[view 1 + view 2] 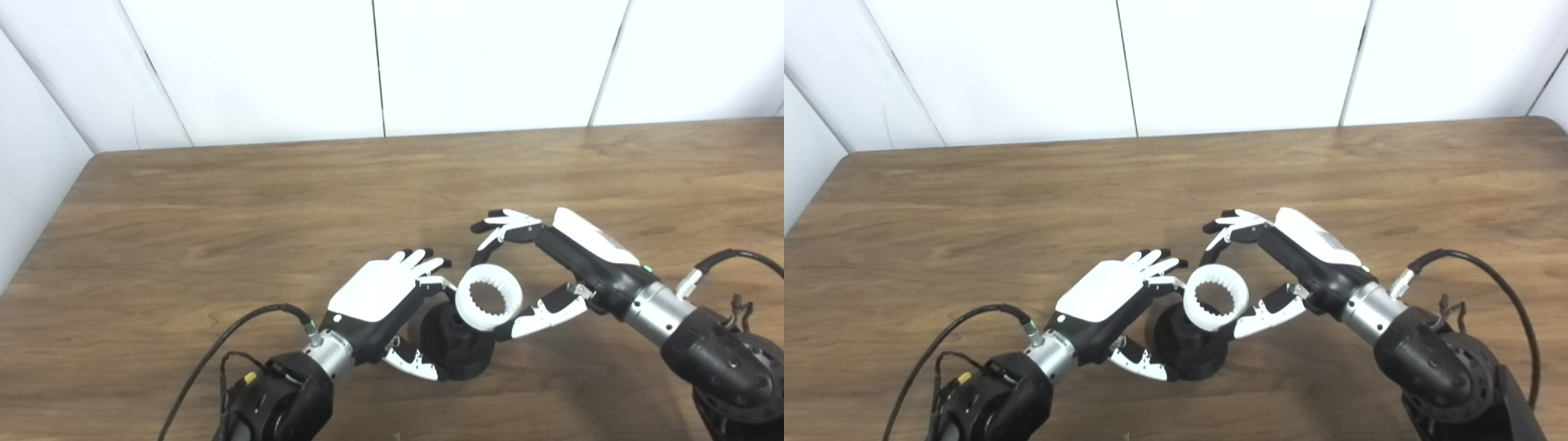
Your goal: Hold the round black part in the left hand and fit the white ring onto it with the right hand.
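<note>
The round black part (456, 343) is clamped by the left hand (383, 300), thumb underneath on the near side and fingers curled over the far top, so its upper hub faces toward the right hand (551, 269). It seems to rest on or just above the wooden table (245, 202); contact cannot be told. Held this way, the part is judged to be braced against the push of fitting.

The white ring (489, 297), toothed inside, is held in the air above and to the right of the black part, just beside the left fingertips (429, 264). It is touched from below by the right thumb (542, 312), while a right fingertip touches the far side of the rim, opposite the thumb. The ring is judged to be gripped; the right hand is read as part shut around the ring. The ring is judged not yet seated, since it is still held above the part, off to its side.

Nothing else is seen on the table. A white panelled wall (380, 61) stands well beyond both hands. The left fingertips beside the ring's edge are judged the only likely obstruction to pressing it down. Cables (208, 361) trail behind the left wrist, clear of the work.
</note>
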